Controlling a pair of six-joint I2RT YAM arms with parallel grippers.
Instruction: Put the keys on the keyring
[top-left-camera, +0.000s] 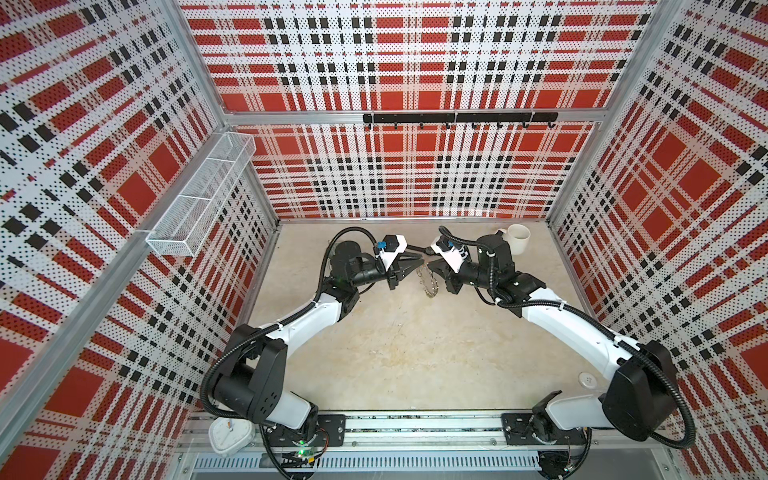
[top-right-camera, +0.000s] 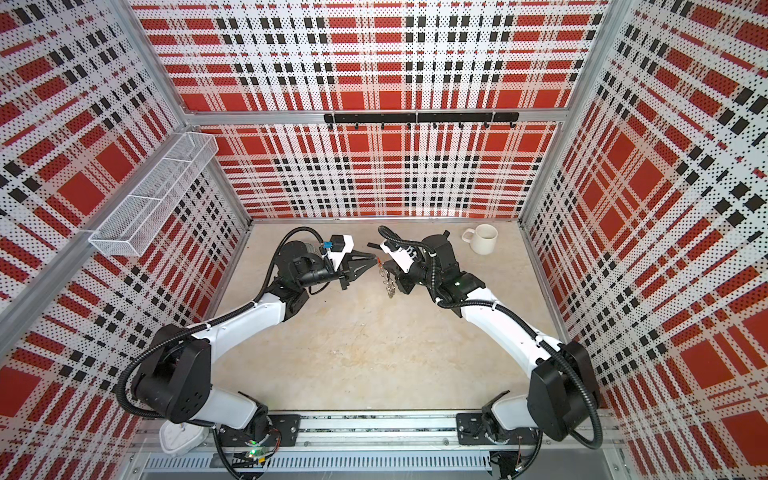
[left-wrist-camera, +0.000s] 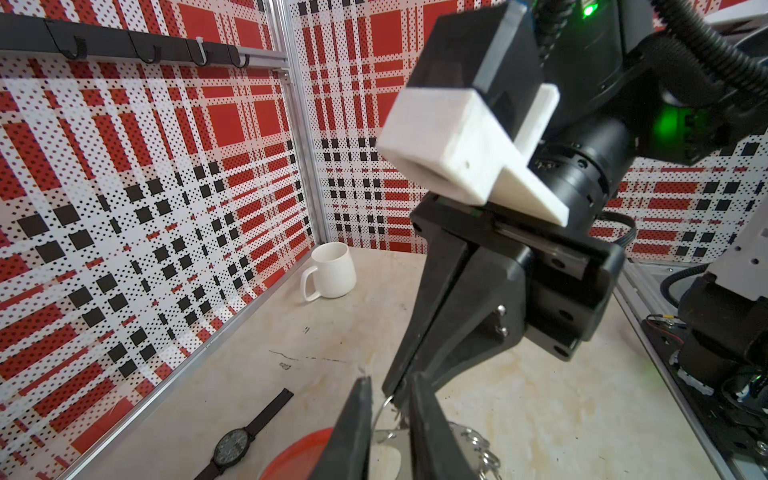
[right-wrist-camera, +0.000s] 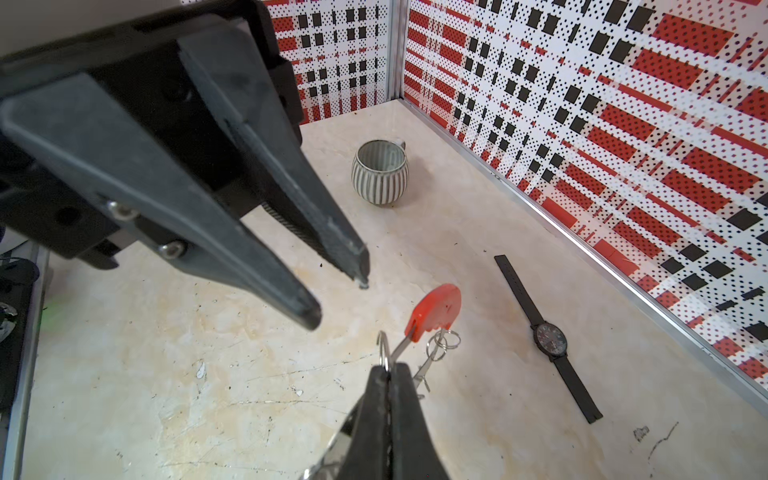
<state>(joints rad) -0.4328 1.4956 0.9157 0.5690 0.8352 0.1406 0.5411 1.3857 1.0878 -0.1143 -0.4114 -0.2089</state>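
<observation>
At the back of the bench (top-left-camera: 395, 353), in both top views, I have the two arms nose to nose. The left gripper (top-left-camera: 419, 263) and the right gripper (top-left-camera: 432, 268) are almost tip to tip. The keyring (top-left-camera: 430, 286) hangs below the right one, clear of the surface. I cannot find the key tag in either view.

From the left wrist, my left jaws stand a narrow gap apart, and a large silver ring (left-wrist-camera: 379, 411) of the keyring sits in that gap. Whether either side touches it I cannot tell. The right jaws meet them from the far side, pressed together. The red bar (left-wrist-camera: 299, 453) shows low beside the left jaws, and a black wristwatch (left-wrist-camera: 235, 445) lies on the bench nearby.

From the right wrist, the right jaws are clamped on the keyring at the large silver ring. The red bar and a few small rings (right-wrist-camera: 442, 340) stick out past the tips. The left jaws hover just beside, slightly parted, holding nothing I can make out. No black tag shows here either.

My read is that the keyring is lifted and steadied, which is the easy half. I can see no key threaded on. That leaves finding the tag, presenting it and working its split ring on.
</observation>
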